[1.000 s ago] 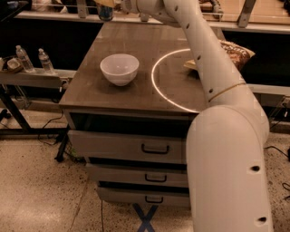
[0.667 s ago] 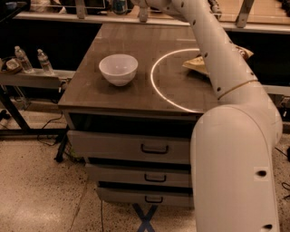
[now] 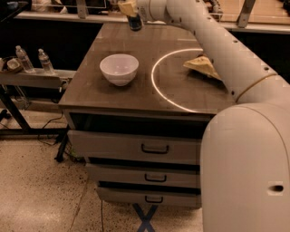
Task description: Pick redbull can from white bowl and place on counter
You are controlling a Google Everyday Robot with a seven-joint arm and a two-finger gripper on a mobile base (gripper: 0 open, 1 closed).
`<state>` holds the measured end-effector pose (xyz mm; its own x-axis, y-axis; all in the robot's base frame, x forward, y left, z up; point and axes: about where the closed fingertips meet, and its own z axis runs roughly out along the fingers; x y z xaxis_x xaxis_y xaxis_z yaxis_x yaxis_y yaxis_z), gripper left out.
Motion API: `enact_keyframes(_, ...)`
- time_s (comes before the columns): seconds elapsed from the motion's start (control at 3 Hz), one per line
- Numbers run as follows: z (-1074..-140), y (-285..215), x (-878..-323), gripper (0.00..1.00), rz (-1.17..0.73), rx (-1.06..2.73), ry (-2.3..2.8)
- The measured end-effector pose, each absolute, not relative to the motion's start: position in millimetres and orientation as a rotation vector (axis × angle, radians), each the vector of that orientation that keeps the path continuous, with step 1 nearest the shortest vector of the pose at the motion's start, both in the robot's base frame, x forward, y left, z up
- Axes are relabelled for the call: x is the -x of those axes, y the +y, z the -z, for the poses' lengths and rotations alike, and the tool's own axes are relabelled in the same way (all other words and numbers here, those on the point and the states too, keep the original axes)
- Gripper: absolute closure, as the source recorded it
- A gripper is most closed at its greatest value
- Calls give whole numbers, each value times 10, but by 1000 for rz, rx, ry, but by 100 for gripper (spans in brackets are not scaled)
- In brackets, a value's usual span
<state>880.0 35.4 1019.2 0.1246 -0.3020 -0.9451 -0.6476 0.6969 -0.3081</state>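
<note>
Gripper (image 3: 131,13) hangs over the far edge of the counter (image 3: 136,97), clamped on the redbull can (image 3: 135,23), which is upright and well apart from the white bowl (image 3: 119,68). The bowl stands left of the white circle (image 3: 153,86); a chip bag (image 3: 202,66) lies inside the circle.

The tool (image 3: 132,14), above the worktop's (image 3: 136,97) far edge, is partly cut off by the picture's top edge. The redbull can (image 3: 135,23) at it is seen only as a dark cylinder, and its markings cannot be made out. The chip bag (image 3: 201,65) and the worktop's far right corner are partly hidden by the arm (image 3: 217,41).
</note>
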Motion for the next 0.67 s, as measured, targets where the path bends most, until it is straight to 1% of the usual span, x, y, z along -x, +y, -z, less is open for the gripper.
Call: enact_keyframes(0.67,-9829,131,-8987,100,-270,754,1593)
